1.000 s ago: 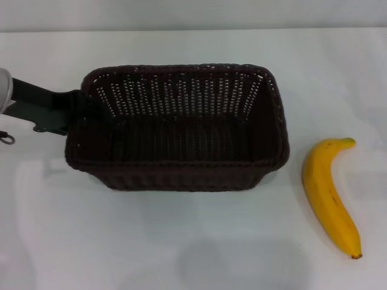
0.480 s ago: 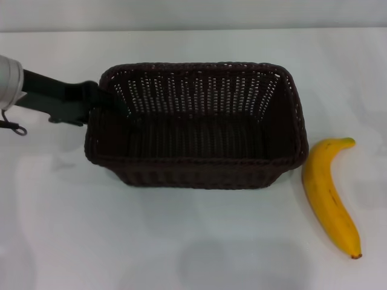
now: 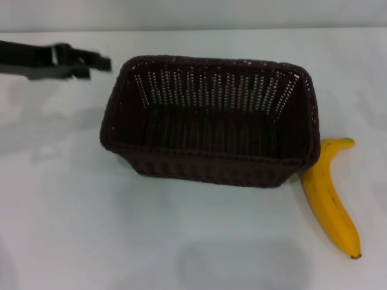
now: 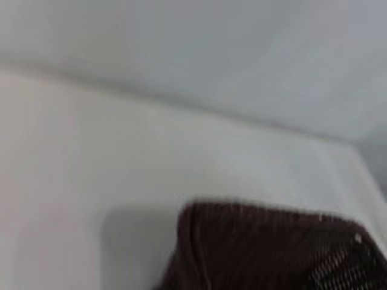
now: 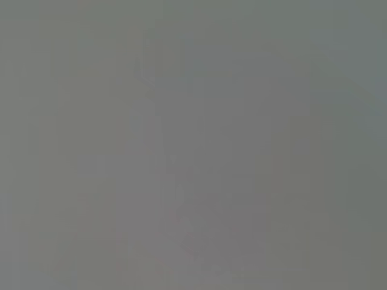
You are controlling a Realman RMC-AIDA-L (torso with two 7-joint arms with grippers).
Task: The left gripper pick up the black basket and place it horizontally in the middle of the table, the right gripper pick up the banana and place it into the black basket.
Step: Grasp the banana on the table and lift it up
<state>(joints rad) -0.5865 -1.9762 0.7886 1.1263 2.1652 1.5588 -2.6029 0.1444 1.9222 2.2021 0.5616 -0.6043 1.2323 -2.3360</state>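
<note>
Black basket [image 3: 211,130] sat lengthwise mid-tabletop [image 3: 91,229], just beside left gripper [image 3: 91,62] jaws, empty, spread unclear. Banana [image 3: 331,196] touched basket's far corner, unpicked; right gripper unseen.

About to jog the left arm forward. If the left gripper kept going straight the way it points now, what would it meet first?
Probably the black basket: the left gripper points along the table toward its upper left rim corner. Height is unclear from the head view, so it might instead pass just above the rim.

Head view overhead; left wrist low; both share black basket [image 3: 211,124].
</note>
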